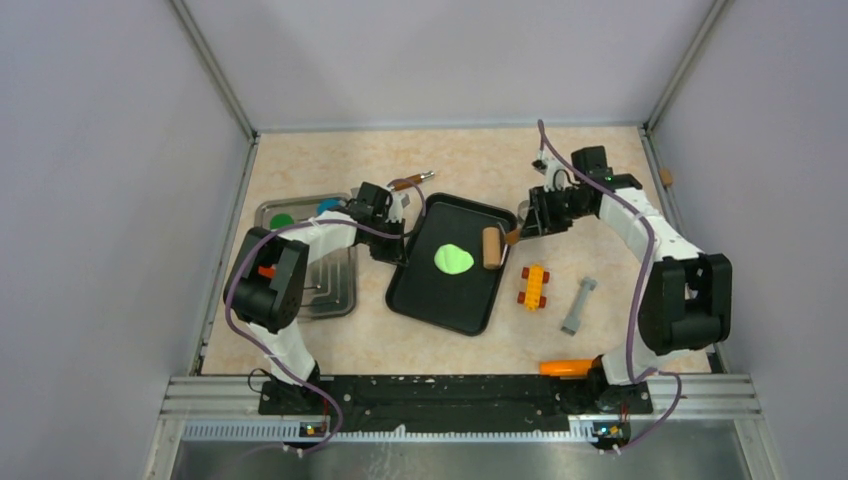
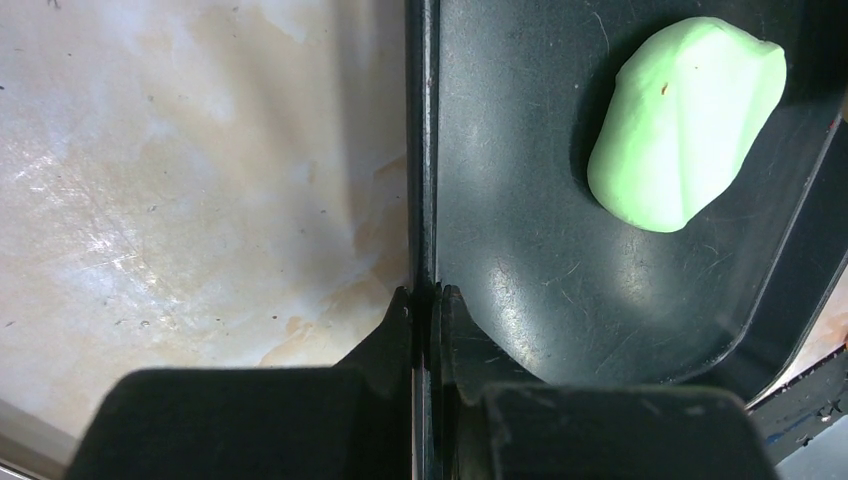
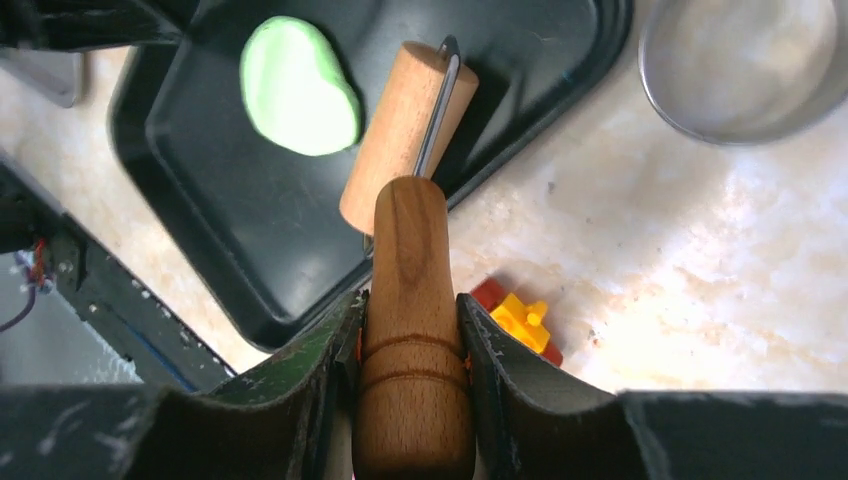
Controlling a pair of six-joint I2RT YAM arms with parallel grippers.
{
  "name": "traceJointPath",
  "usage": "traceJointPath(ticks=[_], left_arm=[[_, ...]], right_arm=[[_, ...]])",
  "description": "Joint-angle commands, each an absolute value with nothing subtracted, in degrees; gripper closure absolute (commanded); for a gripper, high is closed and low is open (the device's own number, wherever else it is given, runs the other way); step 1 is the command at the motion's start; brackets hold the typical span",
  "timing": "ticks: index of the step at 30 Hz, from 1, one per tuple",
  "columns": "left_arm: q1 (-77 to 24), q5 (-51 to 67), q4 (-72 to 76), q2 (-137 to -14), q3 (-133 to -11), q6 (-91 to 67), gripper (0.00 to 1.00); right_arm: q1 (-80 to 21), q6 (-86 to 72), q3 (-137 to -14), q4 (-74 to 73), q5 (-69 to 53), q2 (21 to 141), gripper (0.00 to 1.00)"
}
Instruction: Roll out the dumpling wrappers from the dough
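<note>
The dough [image 1: 453, 260] is a flattened lime-green blob in the middle of the black tray [image 1: 420, 295]; it also shows in both wrist views [image 2: 685, 120] [image 3: 298, 95]. My right gripper [image 3: 412, 310] is shut on the wooden handle of a rolling pin [image 3: 405, 130]. The pin's barrel [image 1: 491, 247] rests in the tray just right of the dough. My left gripper [image 2: 425, 300] is shut on the tray's left rim [image 2: 422, 150]. A small round green disc [image 1: 283, 220], perhaps a dumpling wrapper, lies on the steel tray, partly behind my left arm.
A steel tray [image 1: 335, 290] at the left holds a blue disc [image 1: 327, 206]. A metal ring [image 3: 740, 60] stands right of the black tray. A yellow-red brick [image 1: 534, 287], a grey tool [image 1: 577, 306], an orange piece [image 1: 565, 367] and a brown-handled tool [image 1: 410, 182] lie around.
</note>
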State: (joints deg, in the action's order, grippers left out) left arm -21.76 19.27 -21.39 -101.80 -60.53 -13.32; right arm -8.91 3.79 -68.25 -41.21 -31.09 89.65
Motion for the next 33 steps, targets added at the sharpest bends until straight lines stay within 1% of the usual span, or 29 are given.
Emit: traceJointPath(ticks=[1,3,5,9,11,14,16,21,26,33], left_arm=[[-21.09,22.58,-21.03,-100.73,-60.85,-10.97,1.00],[-21.07,26.07,-22.65,-100.66,-61.88,-9.77,1.00],[-21.02,29.97,-23.83,-101.28,-62.53,-7.36,1.00],[-21.37,34.26,-29.48,-103.46,-65.90,0.99,1.00],[-21.50,34.39,-31.81,-105.24,-67.56,4.14,1.00],[-21.61,34.62,-32.19,-107.10,-68.42,2.46,1.00],[-22.21,33.84,-30.68,-105.52,-67.91,1.54,1.00],[-22.59,31.62,-28.41,-103.82,-67.87,-1.19,1.00],[-23.28,30.62,-28.92,-103.36,-69.63,-0.54,1.00],[-23.42,31.30,-28.57,-102.21,-67.44,-0.53,1.00]], right_arm=[[-8.40,10.31,-75.00,-41.75,-51.29,83.89,1.00],[-8.37,8.86,-76.58,-39.20,-55.09,82.06,1.00],[-8.54,10.79,-77.79,-38.80,-57.31,81.11,1.00],[-8.70,15.23,-79.99,-44.34,-57.76,82.77,1.00],[-8.85,14.79,-79.68,-46.92,-58.34,84.50,1.00],[-10.85,12.46,-74.87,-43.94,-56.57,85.93,1.00],[-12.04,10.69,-73.50,-42.17,-56.02,87.23,1.00],[-15.24,13.61,-73.77,-44.08,-53.82,90.02,1.00],[-15.81,14.67,-73.51,-44.58,-51.46,92.09,1.00],[-16.20,14.94,-72.56,-40.91,-47.19,94.94,1.00]])
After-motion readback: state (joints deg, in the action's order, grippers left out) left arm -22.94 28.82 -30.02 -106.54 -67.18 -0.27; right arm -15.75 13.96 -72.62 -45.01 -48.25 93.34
